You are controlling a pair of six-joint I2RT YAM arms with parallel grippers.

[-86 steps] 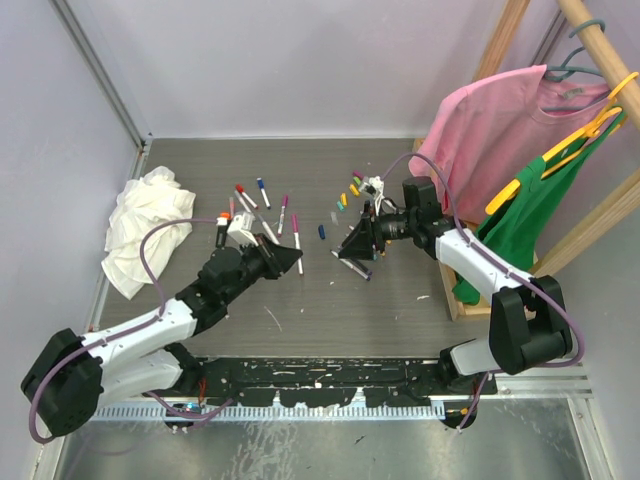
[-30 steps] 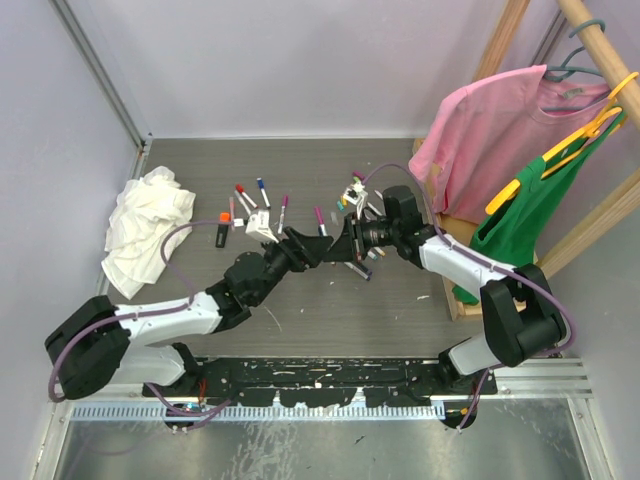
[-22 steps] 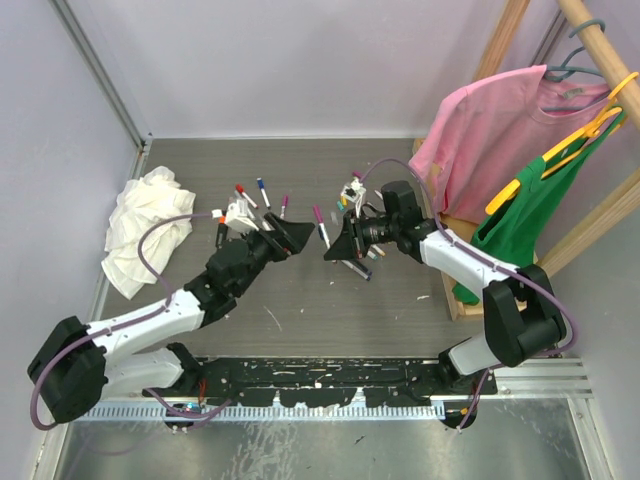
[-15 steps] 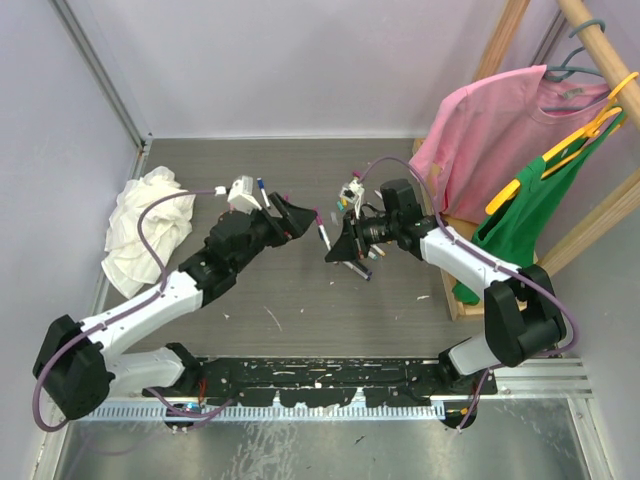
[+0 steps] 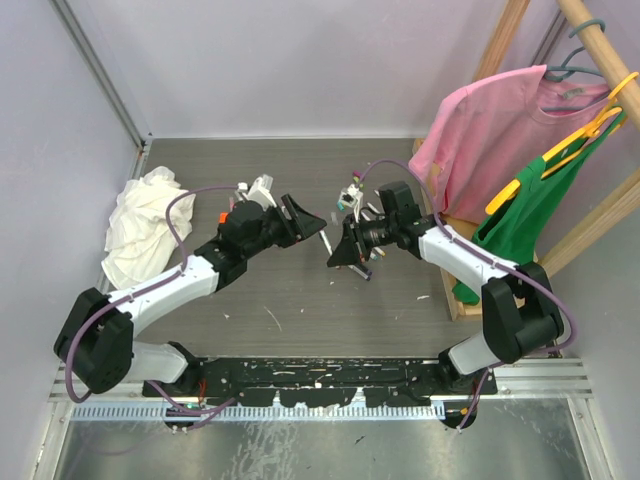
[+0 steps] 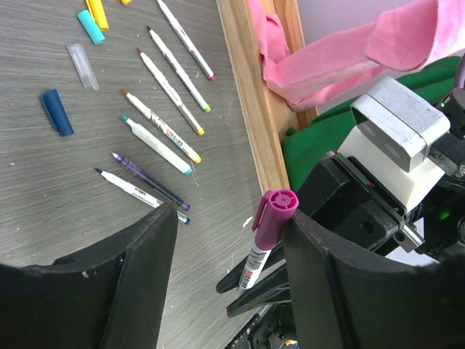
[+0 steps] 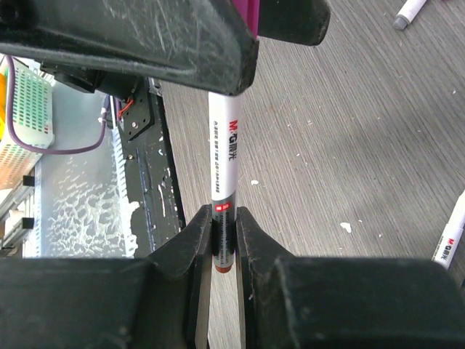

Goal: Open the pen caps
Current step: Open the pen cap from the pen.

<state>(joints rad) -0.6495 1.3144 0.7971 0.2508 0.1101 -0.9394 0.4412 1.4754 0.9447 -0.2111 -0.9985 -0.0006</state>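
Observation:
A white-barrelled pen (image 7: 224, 163) with a magenta pen cap (image 6: 275, 214) is held above the table. My right gripper (image 7: 224, 233) is shut on the barrel's tail end; in the top view the right gripper (image 5: 340, 250) points left. My left gripper (image 6: 227, 218) is open, its jaws straddling the cap. The cap rests against the right-hand finger (image 6: 341, 276), with a wide gap to the other finger (image 6: 138, 276). From above, the left gripper (image 5: 308, 222) meets the pen (image 5: 326, 238) mid-table. Loose blue (image 6: 56, 113), teal (image 6: 91, 27) and clear (image 6: 82, 65) caps lie on the table.
Several uncapped pens (image 6: 163, 98) lie beside a wooden rack beam (image 6: 251, 94). Pink (image 5: 500, 120) and green (image 5: 530, 210) shirts hang on the rack at the right. A white rag (image 5: 145, 225) lies at the left. An orange-capped pen (image 5: 222, 217) lies by the left arm.
My left gripper swung back and then right, opened wider and narrowed again, and now straddles the magenta cap. The right gripper has closed on the pen, nearly still.

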